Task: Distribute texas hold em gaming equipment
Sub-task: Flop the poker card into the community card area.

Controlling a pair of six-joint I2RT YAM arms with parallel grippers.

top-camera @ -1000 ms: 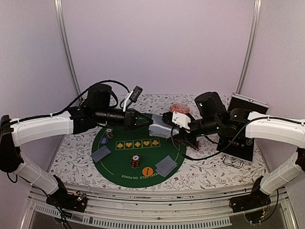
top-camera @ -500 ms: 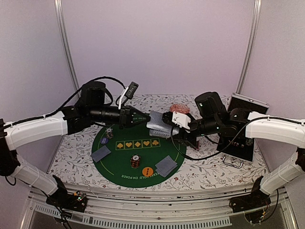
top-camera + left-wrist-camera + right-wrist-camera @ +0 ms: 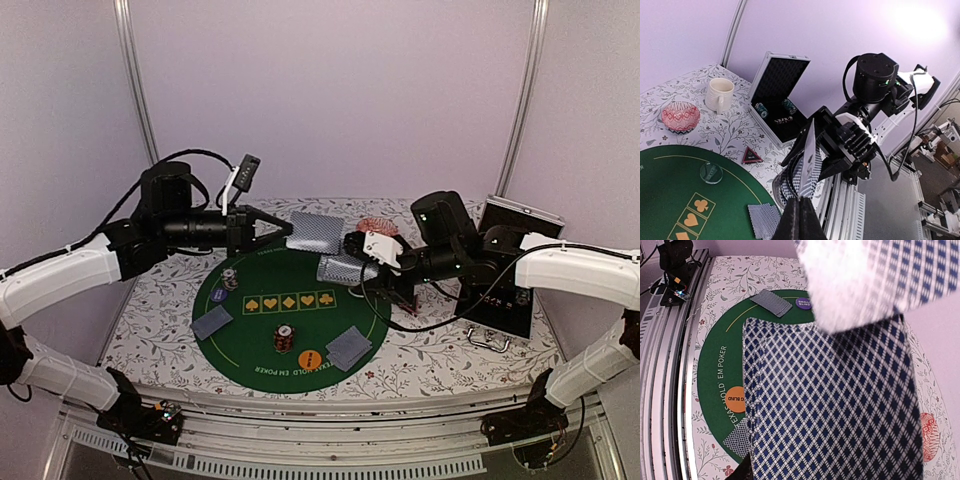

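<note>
My left gripper (image 3: 281, 231) is shut on one grey-blue-backed card (image 3: 315, 231) and holds it in the air above the far edge of the green mat (image 3: 250, 345). In the left wrist view the card (image 3: 811, 157) stands edge-on above my closed fingertips. My right gripper (image 3: 364, 272) is shut on the rest of the deck (image 3: 342, 270), a little below and right of that card. The deck (image 3: 830, 405) fills the right wrist view and hides the fingers. Two card piles (image 3: 212, 321) (image 3: 349, 346), chip stacks (image 3: 284, 338) (image 3: 230, 278), an orange button (image 3: 310, 357) and a blue button (image 3: 220, 296) lie on the mat.
A pink-patterned bowl (image 3: 377, 226) stands behind the mat. An open black case (image 3: 500, 262) stands at the right, and a cream mug (image 3: 720, 94) beside the bowl. A black-and-red triangular marker (image 3: 752, 156) and a pale-green button (image 3: 711, 173) lie near the mat's far right edge.
My left gripper has drawn one card off the deck and pulled back to the left and upward with it. The right gripper and deck stayed almost still.
</note>
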